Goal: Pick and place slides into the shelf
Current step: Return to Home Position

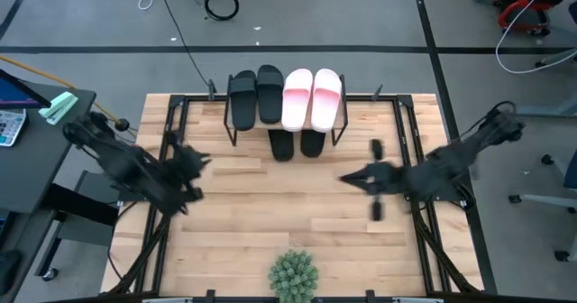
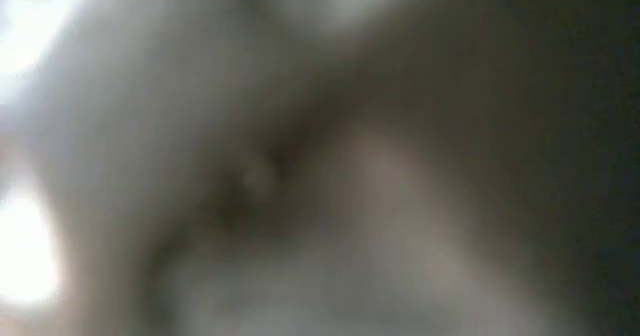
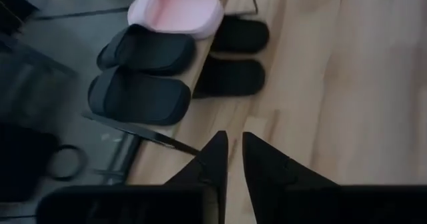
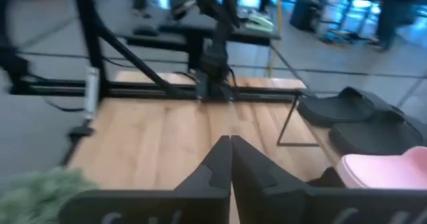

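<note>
Slides (image 1: 285, 98) shelved, apart from jaws.

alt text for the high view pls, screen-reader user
Four slides, two black and two pink, sit side by side on the shelf at the table's far edge, two more black ones beneath. Left end effector and right end effector hover empty at either side; a plant stands at the near edge.

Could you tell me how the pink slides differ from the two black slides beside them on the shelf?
The pink slides are pink fading to white, while the black slides on top are matte black all over. The pink pair sits on the right half of the shelf, the black pair on the left half. Both pairs lie side by side on top.
</note>
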You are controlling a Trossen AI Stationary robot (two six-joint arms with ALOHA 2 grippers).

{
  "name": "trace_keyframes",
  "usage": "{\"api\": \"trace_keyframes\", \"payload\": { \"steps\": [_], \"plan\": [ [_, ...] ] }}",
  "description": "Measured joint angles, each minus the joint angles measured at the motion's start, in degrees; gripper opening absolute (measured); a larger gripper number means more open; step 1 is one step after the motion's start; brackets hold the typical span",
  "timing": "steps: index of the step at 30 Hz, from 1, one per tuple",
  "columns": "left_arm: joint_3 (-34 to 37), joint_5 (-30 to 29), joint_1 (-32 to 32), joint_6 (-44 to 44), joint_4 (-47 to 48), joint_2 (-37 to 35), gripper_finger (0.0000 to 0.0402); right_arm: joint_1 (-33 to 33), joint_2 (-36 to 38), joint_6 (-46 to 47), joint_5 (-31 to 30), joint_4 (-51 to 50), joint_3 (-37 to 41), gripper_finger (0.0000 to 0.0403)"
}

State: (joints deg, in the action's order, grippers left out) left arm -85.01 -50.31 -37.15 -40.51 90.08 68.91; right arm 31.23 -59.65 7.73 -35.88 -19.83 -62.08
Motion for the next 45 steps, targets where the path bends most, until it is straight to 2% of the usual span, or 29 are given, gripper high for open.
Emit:
{"api": "trace_keyframes", "payload": {
  "steps": [4, 8, 10, 12, 14, 17, 19, 23, 26, 29, 32, 34, 39, 45],
  "plan": [
    [0.02, -0.44, -0.96, -2.62, -0.07, -9.01, 0.0047, 3.07, 8.76, 2.89, -0.04, -9.23, -0.02, 0.0012],
    [1.27, -1.94, -1.26, -6.82, -2.15, -17.87, 0.0044, 3.83, 13.08, 10.01, -0.29, -17.25, 0.83, 0.0012],
    [5.25, -2.5, -2.23, -2.72, -8.71, -22.54, 0.0045, 3.77, 13.88, 10.27, -1.01, -16.64, 3.46, 0.0012],
    [11.57, -2.4, -3.4, 4.02, -19.93, -27.36, 0.0047, 3.81, 14.07, 9.3, -2.4, -14.24, 7.09, 0.0013],
    [19.08, -1.04, -4.63, 12.16, -32.12, -31.95, 0.0049, 3.79, 14.38, 8.95, -3.87, -9.82, 11.58, 0.0013],
    [30.8, 6.73, -5.58, 20.42, -47.86, -38.67, 0.0052, 3.8, 16.19, 9.38, -2.53, 1.61, 18.81, 0.0012],
    [38.01, 11.47, -5.66, 23.2, -56.64, -42.79, 0.0052, 3.98, 17.35, 8.96, 2.68, 12.81, 24.72, 0.0012],
    [51.12, 16.47, -5.63, 26.37, -71.76, -49.07, 0.0047, 4.25, 17.71, 3.59, 15.37, 37.11, 37.22, 0.0014],
    [59.63, 19.07, -5.59, 30.87, -82.53, -51.76, 0.0042, 3.99, 18.9, 2.78, 17.85, 45.88, 43.06, 0.0015],
    [66.3, 20.19, -4.72, 36.3, -92.62, -52.95, 0.0039, 3.21, 22.61, 2.55, 17.86, 46.0, 45.22, 0.0016],
    [70.05, 20.35, -2.81, 39.21, -98.43, -54.31, 0.0041, 2.96, 28.07, -1.14, 17.86, 43.54, 45.68, 0.0016],
    [71.72, 21.19, -1.28, 38.96, -100.04, -55.05, 0.0044, 2.96, 31.93, -2.27, 17.93, 39.28, 45.72, 0.0016],
    [72.96, 27.85, 3.32, 38.22, -100.23, -55.58, 0.0048, 2.96, 39.58, -1.89, 17.92, 31.97, 45.77, 0.0016],
    [73.0, 28.55, 9.22, 36.15, -99.07, -56.25, 0.004, 2.96, 45.74, -1.86, 17.5, 25.4, 45.77, 0.0017]
  ]
}}
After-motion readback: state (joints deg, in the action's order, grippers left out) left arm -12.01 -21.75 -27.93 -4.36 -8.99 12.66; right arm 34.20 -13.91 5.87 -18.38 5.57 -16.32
